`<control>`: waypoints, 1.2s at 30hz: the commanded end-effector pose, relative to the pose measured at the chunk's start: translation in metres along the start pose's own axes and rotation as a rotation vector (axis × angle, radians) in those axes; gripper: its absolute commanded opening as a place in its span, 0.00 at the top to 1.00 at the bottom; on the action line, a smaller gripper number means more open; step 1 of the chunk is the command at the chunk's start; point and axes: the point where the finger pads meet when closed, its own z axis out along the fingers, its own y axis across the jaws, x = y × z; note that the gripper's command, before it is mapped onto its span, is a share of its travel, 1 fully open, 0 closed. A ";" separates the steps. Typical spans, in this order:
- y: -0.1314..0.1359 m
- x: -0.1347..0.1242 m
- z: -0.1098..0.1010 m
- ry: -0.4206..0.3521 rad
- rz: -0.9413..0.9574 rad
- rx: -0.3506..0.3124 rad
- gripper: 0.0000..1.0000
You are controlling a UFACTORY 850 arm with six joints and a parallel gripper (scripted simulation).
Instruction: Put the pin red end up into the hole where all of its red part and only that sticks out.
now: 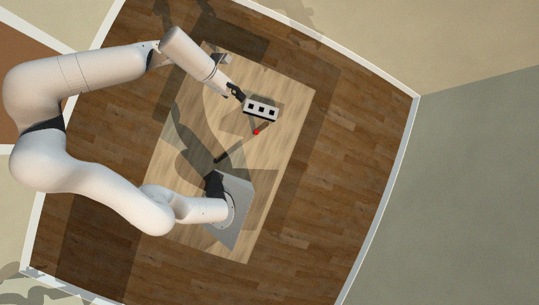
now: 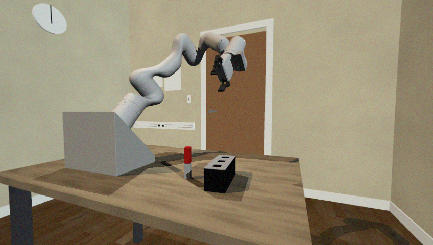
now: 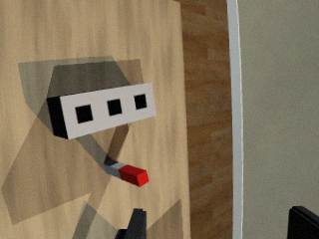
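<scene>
The pin (image 1: 256, 131) (image 2: 187, 166) (image 3: 130, 173) stands upright on the table (image 1: 291, 124) (image 2: 258, 197) (image 3: 154, 40), red end up, grey end down. It is a little to the left of the black block (image 1: 260, 110) (image 2: 219, 175) (image 3: 100, 114). The block has a pale top with three square holes in a row, all empty. My gripper (image 1: 236, 91) (image 2: 219, 78) is open and empty. It hangs high above the table, over the far side of the block, tilted down toward the block and pin.
The arm's grey wedge base (image 1: 241, 204) (image 2: 91, 142) stands on the table's left part. The table's edge runs close to the right of the block in the wrist view, with wood floor (image 3: 206, 94) beyond. A brown door (image 2: 240, 121) is in the back wall.
</scene>
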 end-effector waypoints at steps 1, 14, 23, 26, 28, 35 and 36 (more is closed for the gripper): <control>0.003 0.040 0.001 0.026 0.027 -0.020 0.00; 0.005 0.081 -0.009 0.111 0.092 -0.020 0.00; 0.005 0.081 -0.009 0.111 0.092 -0.020 0.00; 0.026 0.041 0.045 0.111 0.092 -0.020 0.00; 0.026 0.040 0.046 0.111 0.092 -0.020 0.00; 0.052 -0.012 0.116 0.111 0.092 -0.020 0.00; 0.056 -0.019 0.126 0.111 0.092 -0.020 0.00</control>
